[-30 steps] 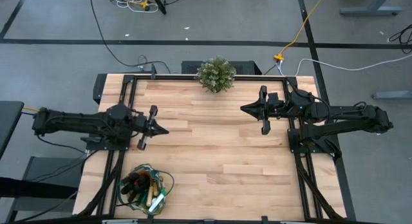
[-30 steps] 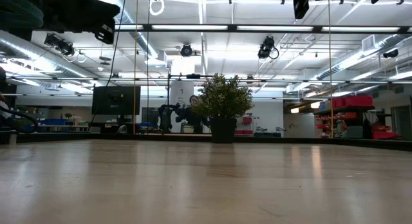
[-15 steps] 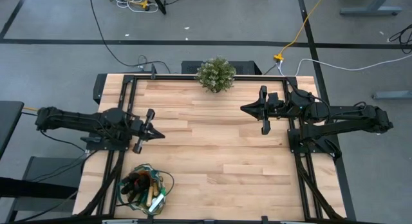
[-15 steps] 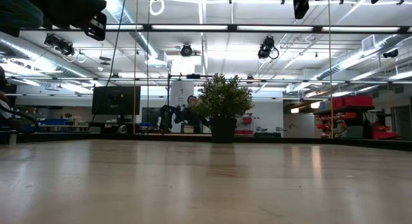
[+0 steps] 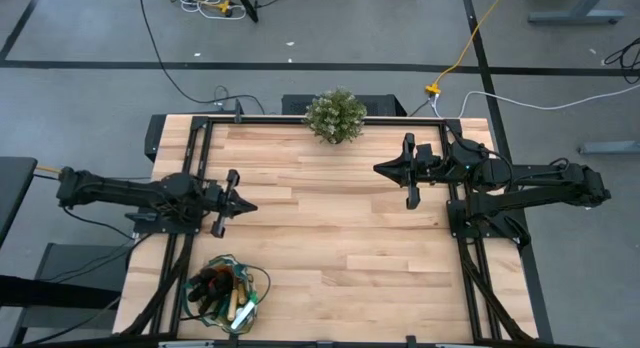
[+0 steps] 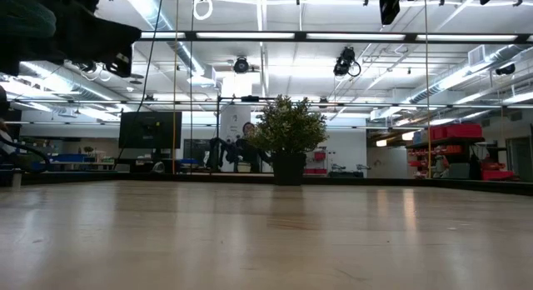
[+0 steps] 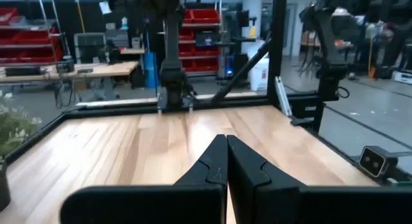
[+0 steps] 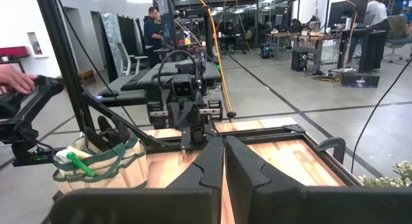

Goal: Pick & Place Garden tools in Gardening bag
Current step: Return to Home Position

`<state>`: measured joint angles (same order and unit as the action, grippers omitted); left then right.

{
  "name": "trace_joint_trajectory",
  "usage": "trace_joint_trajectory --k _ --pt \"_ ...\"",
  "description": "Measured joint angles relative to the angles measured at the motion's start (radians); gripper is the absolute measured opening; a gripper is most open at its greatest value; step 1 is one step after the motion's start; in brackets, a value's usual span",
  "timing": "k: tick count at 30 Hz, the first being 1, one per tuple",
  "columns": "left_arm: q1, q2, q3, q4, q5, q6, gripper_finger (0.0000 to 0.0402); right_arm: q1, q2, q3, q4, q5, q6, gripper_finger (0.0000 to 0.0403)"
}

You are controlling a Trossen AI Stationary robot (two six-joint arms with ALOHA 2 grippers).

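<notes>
The tan gardening bag [image 5: 228, 292] with green trim stands at the table's near left corner; it also shows in the right wrist view [image 8: 96, 166]. Garden tools stick out of its top: a slim green-handled tool, dark handles and wooden handles. My left gripper [image 5: 250, 205] is shut and empty, above the table's left side, farther from the near edge than the bag. My right gripper [image 5: 378, 169] is shut and empty, high over the table's right side.
A bushy green potted plant [image 5: 335, 115] stands at the middle of the table's far edge; it also shows in the low view [image 6: 288, 140]. Bare wood [image 5: 340, 238] lies between the two arms. A person's hand [image 8: 16, 79] shows beyond the table in the right wrist view.
My left gripper has drawn back a little toward the table's left edge and gone down somewhat. It stays shut and empty. The right arm has kept still.
</notes>
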<state>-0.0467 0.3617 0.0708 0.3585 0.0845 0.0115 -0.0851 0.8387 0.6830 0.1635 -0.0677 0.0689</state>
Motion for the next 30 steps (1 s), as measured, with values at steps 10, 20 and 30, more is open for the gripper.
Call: trace_joint_trajectory --k 10,20,30 --pt "0.0 -0.078 0.0 -0.089 -0.003 0.009 0.0002 0.0 0.0 0.0 0.0 0.0 0.0 0.002" --pt "0.0 -0.139 -0.019 -0.103 -0.009 0.026 0.0002 0.0 0.0 0.0 0.0 0.0 0.0 0.002" --pt "-0.001 -0.185 -0.061 -0.111 -0.013 0.008 0.0002 0.0 0.0 0.0 0.0 0.0 0.0 0.002"
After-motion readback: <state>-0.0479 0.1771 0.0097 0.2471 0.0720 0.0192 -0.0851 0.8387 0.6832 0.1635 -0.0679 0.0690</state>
